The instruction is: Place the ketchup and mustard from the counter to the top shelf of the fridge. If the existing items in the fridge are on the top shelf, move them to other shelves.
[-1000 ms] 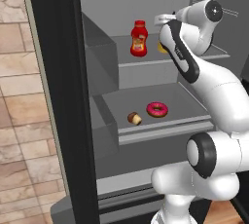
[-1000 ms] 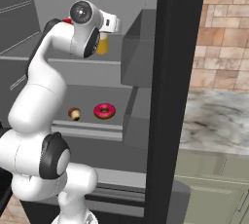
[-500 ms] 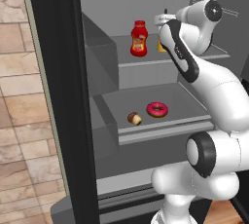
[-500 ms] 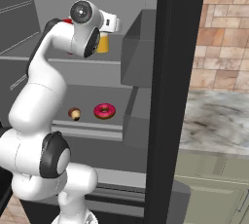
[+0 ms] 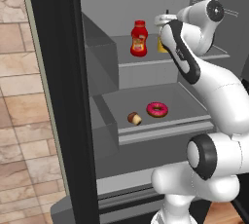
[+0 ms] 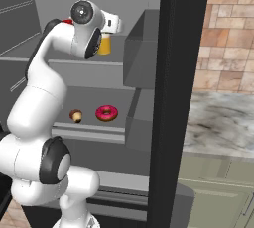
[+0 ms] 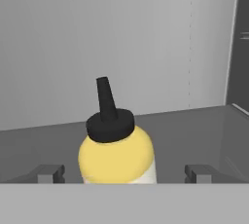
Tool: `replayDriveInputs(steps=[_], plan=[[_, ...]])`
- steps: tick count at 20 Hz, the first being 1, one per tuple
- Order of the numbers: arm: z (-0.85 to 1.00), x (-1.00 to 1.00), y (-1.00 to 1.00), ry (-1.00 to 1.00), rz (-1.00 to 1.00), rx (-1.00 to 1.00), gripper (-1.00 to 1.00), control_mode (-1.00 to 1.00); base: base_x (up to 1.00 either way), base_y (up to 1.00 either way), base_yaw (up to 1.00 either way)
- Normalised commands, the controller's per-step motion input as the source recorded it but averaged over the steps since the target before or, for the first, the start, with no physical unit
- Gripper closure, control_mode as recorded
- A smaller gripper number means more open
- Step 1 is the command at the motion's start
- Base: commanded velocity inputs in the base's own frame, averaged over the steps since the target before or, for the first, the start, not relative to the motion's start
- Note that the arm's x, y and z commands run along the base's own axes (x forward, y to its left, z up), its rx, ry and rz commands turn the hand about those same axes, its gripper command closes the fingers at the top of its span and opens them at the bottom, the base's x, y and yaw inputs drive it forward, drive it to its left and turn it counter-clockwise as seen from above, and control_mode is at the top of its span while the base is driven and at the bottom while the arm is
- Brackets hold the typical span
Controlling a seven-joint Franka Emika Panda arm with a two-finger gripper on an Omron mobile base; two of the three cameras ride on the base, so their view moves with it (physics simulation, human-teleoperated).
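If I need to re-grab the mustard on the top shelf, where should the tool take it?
Probably take the mustard around its round yellow body, below the black cap, coming level from the fridge's open front. It stands upright and the thin nozzle would slip. The tool already straddles it, fingers wide apart. The ketchup stands apart alongside it.

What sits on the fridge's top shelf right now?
The ketchup and the mustard stand on the top shelf; the arm covers most of the mustard from both base cameras.
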Motion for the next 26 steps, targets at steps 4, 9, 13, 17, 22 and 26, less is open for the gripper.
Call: replayDriveInputs(steps=[4, 9, 13, 17, 22, 26], plan=[[0.00, -0.69, 0.00, -0.02, 0.00, 0.00, -1.00, -1.00, 0.00, 0.00, 0.00], [0.00, -1.00, 0.00, -0.11, 0.00, 0.00, -1.00, -1.00, 0.00, 0.00, 0.00], [0.00, -1.00, 0.00, -0.19, 0.00, 0.00, -1.00, -1.00, 0.00, 0.00, 0.00], [0.00, -1.00, 0.00, -0.26, 0.00, 0.00, -1.00, -1.00, 0.00, 0.00, 0.00], [0.00, -1.00, 0.00, -0.28, 0.00, 0.00, -1.00, -1.00, 0.00, 0.00, 0.00], [0.00, -1.00, 0.00, -0.23, 0.00, 0.00, -1.00, -1.00, 0.00, 0.00, 0.00]])
